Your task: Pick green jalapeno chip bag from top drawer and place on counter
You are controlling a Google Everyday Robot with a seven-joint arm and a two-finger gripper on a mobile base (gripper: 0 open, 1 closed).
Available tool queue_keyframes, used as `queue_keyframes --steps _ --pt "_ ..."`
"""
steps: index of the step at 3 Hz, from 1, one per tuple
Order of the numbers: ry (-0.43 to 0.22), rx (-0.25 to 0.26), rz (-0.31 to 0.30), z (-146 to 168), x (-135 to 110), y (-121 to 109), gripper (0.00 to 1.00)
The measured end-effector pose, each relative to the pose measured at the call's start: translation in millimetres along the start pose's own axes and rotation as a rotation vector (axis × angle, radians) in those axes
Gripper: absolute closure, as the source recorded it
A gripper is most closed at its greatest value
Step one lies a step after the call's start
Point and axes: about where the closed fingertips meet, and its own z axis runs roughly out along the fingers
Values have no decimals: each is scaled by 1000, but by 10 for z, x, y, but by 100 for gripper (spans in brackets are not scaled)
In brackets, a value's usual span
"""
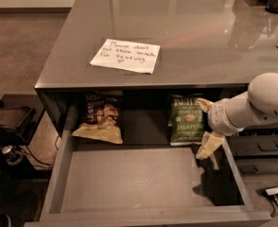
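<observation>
The end effector [203, 126] hangs released and spread wide, just right of the green chip bag [186, 122] at the far end of the open drawer [129, 183].

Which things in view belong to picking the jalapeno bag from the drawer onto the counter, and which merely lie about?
Job: green jalapeno chip bag; top drawer; counter; gripper, fingers open, at the bag's right edge.
Lying about: brown snack bag; handwritten note.
</observation>
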Motion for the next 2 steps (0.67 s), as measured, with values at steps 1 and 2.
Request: queue_keyframes --steps 1,2 --pt "-82 0 -95 325 69 -226 0" --pt "-82 0 -95 326 71 -226 0"
